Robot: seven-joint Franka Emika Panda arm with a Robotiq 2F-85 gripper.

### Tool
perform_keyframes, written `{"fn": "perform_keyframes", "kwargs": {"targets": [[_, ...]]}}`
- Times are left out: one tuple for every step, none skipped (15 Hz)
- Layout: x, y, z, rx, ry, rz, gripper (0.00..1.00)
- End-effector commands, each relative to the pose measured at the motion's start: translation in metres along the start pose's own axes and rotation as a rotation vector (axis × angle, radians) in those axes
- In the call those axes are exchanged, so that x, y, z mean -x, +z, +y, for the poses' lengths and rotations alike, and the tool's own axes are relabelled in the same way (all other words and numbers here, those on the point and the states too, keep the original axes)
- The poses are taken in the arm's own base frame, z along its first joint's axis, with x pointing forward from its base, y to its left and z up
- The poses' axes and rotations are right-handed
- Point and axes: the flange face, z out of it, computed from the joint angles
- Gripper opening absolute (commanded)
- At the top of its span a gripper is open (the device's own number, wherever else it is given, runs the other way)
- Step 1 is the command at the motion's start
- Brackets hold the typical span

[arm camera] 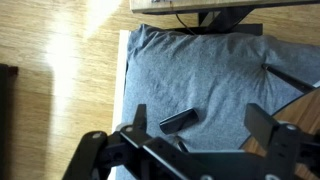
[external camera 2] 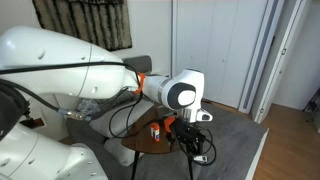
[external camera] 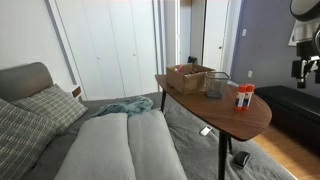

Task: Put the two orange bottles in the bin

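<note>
The two orange bottles (external camera: pixel 243 97) stand upright side by side on the wooden table (external camera: pixel 205 108), near its right end. The grey mesh bin (external camera: pixel 217 85) stands just left of them. In an exterior view one orange bottle (external camera 2: pixel 155 129) shows on the table beside the arm. My gripper (external camera: pixel 303 68) hangs off the table's right end, higher than the bottles and apart from them. In the wrist view my gripper (arm camera: pixel 200 125) is open and empty over a grey rug. The bottles and bin are out of the wrist view.
A brown box (external camera: pixel 188 77) sits on the table left of the bin. A grey sofa (external camera: pixel 110 140) with cushions stands beside the table. A small black object (arm camera: pixel 178 121) lies on the grey rug (arm camera: pixel 200 70) below the gripper. A dark cabinet (external camera: pixel 290 105) stands at the right.
</note>
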Motion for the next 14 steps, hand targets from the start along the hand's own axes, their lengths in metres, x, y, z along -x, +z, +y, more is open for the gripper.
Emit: {"fn": "perform_keyframes", "kwargs": {"targets": [[0.000,-0.001,0.000,0.000,0.000,-0.001,1.00],[0.000,-0.001,0.000,0.000,0.000,-0.001,1.00],[0.000,-0.001,0.000,0.000,0.000,-0.001,1.00],[0.000,-0.001,0.000,0.000,0.000,-0.001,1.00],[0.000,-0.001,0.000,0.000,0.000,-0.001,1.00],[0.001,-0.006,-0.011,0.009,-0.015,0.003,1.00],[0.004,-0.014,-0.023,0.012,-0.042,0.024,1.00],[0.008,-0.024,-0.038,0.015,-0.075,0.047,1.00],[0.011,-0.033,-0.051,0.025,-0.110,0.071,1.00],[0.015,-0.044,-0.069,0.023,-0.146,0.092,1.00],[0.019,-0.054,-0.087,0.025,-0.179,0.113,1.00],[0.026,-0.063,-0.106,0.015,-0.201,0.131,1.00],[0.031,-0.072,-0.122,0.008,-0.221,0.154,1.00],[0.037,-0.079,-0.140,-0.015,-0.236,0.187,1.00]]}}
